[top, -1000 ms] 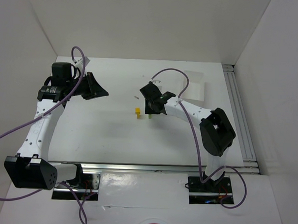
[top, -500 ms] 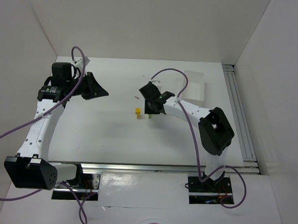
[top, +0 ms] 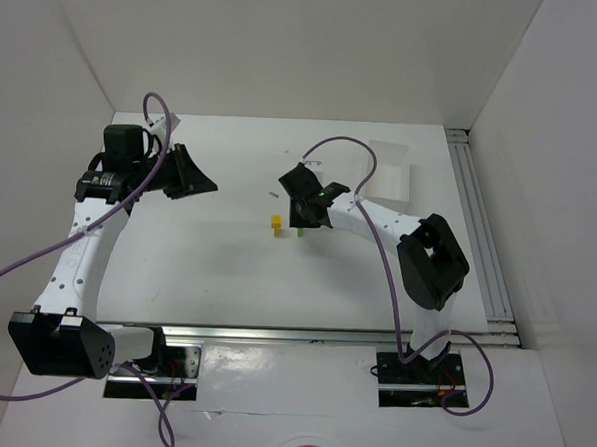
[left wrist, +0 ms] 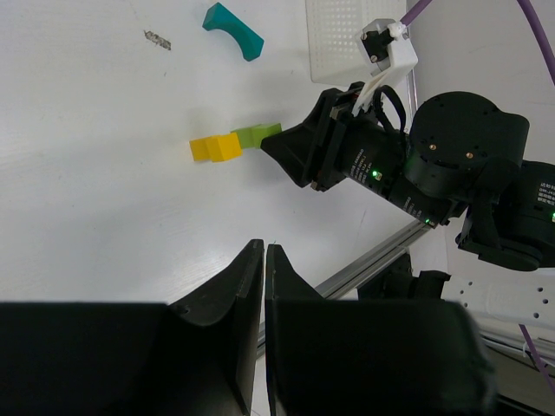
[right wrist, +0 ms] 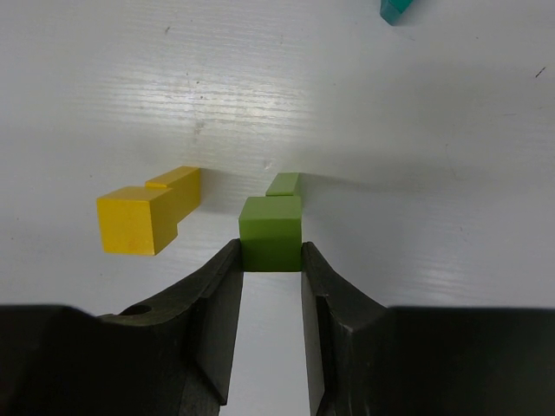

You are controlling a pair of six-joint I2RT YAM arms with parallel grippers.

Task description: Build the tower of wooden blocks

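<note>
Green post (right wrist: 270, 227) clamped within right tool (right wrist: 270, 256)

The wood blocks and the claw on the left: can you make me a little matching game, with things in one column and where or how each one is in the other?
Things:
1. yellow block
2. green block
3. teal arch
4. left gripper

States:
A. between the fingers of the right gripper
B. shut, holding nothing
C. lying alone, away from the other two blocks
D. untouched, close beside the gripped block

Pairs: 1-D, 2-A, 3-C, 4-B
</note>
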